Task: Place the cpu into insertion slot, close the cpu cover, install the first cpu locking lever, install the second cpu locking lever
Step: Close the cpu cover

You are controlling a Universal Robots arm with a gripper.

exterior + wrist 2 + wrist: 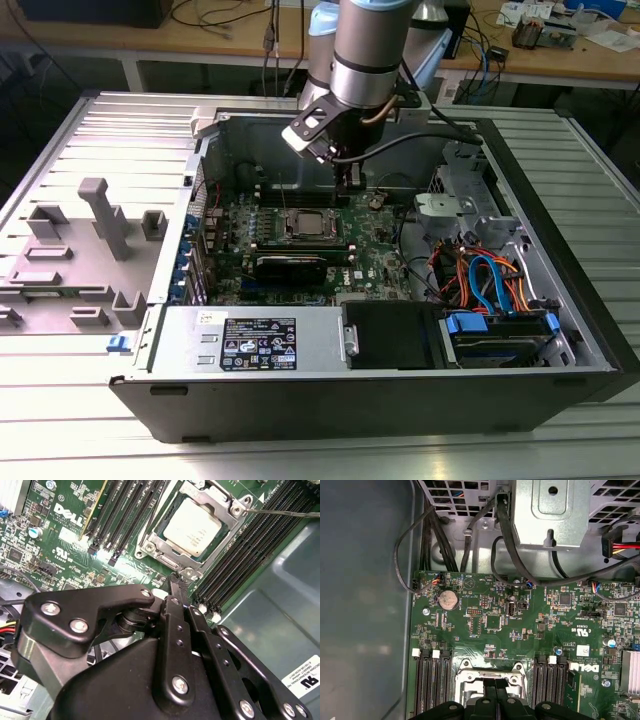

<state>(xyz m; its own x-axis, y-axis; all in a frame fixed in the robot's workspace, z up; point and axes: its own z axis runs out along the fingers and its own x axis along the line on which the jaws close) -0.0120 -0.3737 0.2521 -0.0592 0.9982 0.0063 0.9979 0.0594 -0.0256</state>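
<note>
Two fingers (172, 620) of mine are pressed shut with nothing visible between them, tips at the far rim of the insertion slot (170, 562), whose cpu (192, 527) lies seated under the seemingly lowered cpu cover (164, 541), just nearer and toward the exterior view's left.

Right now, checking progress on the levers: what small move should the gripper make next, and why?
Probably nudge the gripper toward the thin locking lever: the cpu already lies under the cpu cover, yet that lever juts out, seemingly unlatched.
</note>
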